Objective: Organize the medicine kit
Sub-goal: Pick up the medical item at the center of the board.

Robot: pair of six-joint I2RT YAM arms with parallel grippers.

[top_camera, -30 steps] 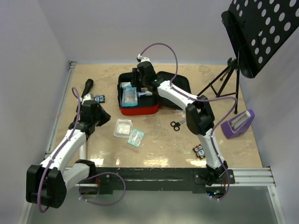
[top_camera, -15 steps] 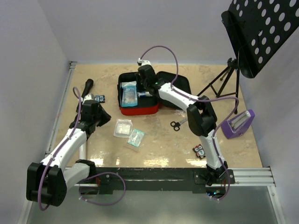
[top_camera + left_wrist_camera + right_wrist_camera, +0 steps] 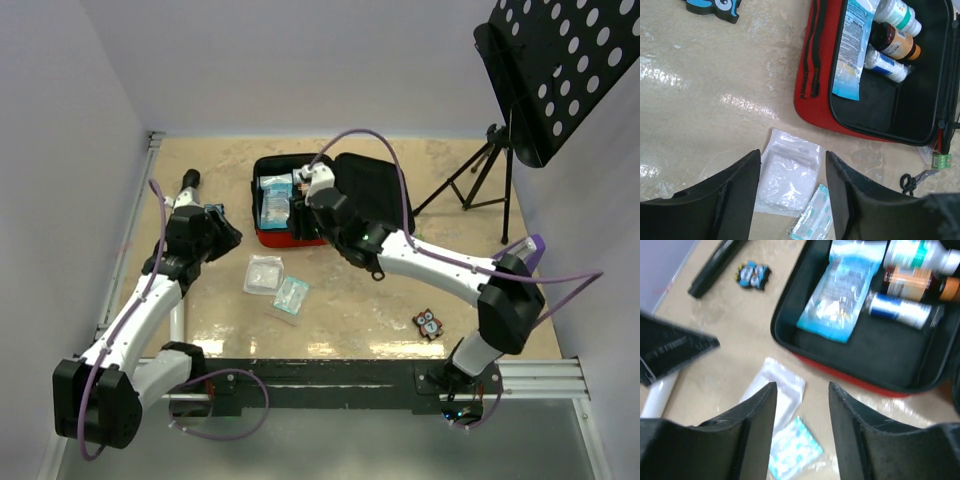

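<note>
**Medicine kit** (image 3: 812,75): a red soft zip case that lay open at the far centre of the tabletop (image 3: 350,320). Its black-lined tray was on the left and its lid (image 3: 375,190) was folded back to the right.

**Contents of the tray:**
- A blue-and-white packet (image 3: 849,55) lay along the left side.
- Just right of it, side by side, lay a white bottle with a green label (image 3: 897,15), a brown bottle with an orange label (image 3: 895,42) and a small blue-and-white wrapped roll (image 3: 885,65).
- The near part of the lining was bare.

**Loose items on the tabletop:**
- A clear pouch of white gauze (image 3: 790,172) lay just near of the kit.
- A teal packet (image 3: 812,220) lay just beside the pouch's near edge.
- Scissors (image 3: 914,180) lay off the kit's near right corner.
- A blue cartoon figure (image 3: 754,274) and a black stick (image 3: 715,267) were at the far left.
- An owl figure (image 3: 428,322) was at the near right.

**Left pincer** (image 3: 792,200): its jaws were parted and held nothing. It hung left of the gauze pouch and the kit.

**Right pincer** (image 3: 802,432): its jaws were parted and held nothing. It hung above the kit's near edge.

**Music stand** (image 3: 550,70): black, at the far right.
</note>
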